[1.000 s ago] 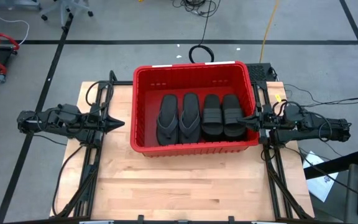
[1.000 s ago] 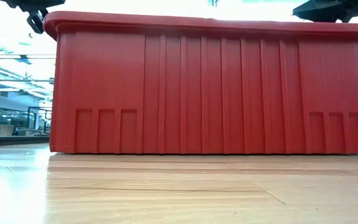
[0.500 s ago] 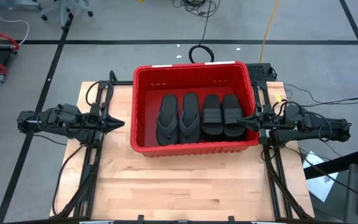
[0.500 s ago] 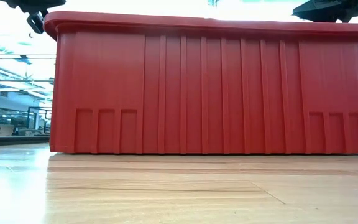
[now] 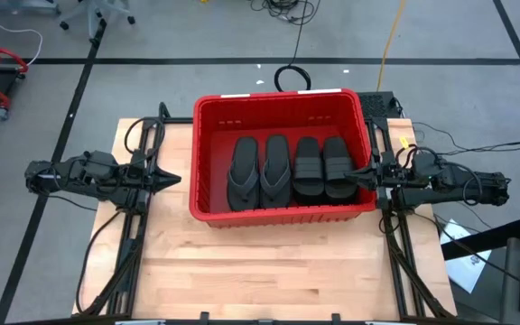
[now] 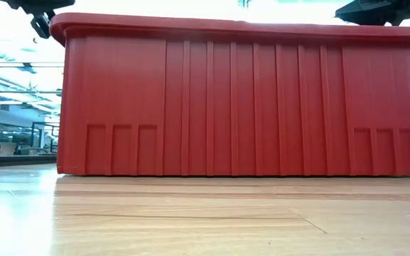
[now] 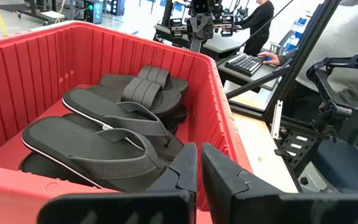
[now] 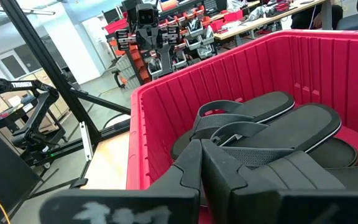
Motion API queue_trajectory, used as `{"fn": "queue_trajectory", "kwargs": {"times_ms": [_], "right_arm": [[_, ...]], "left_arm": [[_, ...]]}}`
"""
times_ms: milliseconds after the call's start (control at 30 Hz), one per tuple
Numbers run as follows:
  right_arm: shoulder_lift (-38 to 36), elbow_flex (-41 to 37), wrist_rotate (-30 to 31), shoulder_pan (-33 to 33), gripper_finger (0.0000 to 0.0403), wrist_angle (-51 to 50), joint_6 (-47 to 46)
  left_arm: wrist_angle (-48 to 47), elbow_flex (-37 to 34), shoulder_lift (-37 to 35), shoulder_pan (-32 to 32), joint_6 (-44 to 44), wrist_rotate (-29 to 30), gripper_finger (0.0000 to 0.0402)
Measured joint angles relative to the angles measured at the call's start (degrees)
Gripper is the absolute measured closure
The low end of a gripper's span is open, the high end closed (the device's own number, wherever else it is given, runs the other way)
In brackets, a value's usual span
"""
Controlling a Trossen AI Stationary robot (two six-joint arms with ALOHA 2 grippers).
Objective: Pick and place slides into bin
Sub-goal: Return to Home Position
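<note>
The red bin (image 5: pixel 208 137) stands at the table's far middle; its near wall fills the low view (image 6: pixel 240 107). Inside lie two thin thong flip-flops (image 5: pixel 258 171) on the left and two broad-strapped slides (image 5: pixel 321 168) on the right, stacked on other slides beneath them (image 7: pixel 36 163). My left gripper (image 5: pixel 175 179) is shut and empty just outside the bin's left wall. My right gripper (image 5: pixel 350 172) is shut and empty over the bin's right rim. Both wrist views look into the bin (image 7: pixel 216 112) (image 8: pixel 166 112).
Bare wooden table (image 5: pixel 269 271) lies near the bin. Arm frames and cables (image 5: pixel 138 226) run along both table sides. A person works at a keyboard (image 7: pixel 260 25) in the room beyond.
</note>
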State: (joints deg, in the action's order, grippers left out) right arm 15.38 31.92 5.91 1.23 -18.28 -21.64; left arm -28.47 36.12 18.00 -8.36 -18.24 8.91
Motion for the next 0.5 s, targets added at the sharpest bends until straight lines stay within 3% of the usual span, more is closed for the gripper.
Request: {"fn": "queue_trajectory", "kwargs": {"times_ms": [233,500], "right_arm": [[0.01,0.00,0.00,-0.01,0.0403,0.00,0.00],[0.00,0.00,0.00,0.00,0.0403,-0.01,0.00]], "left_arm": [[-0.01,0.00,0.00,0.01,0.00,0.00,0.0374],[0.00,0.00,0.00,0.00,-0.01,0.00,0.0391]]}}
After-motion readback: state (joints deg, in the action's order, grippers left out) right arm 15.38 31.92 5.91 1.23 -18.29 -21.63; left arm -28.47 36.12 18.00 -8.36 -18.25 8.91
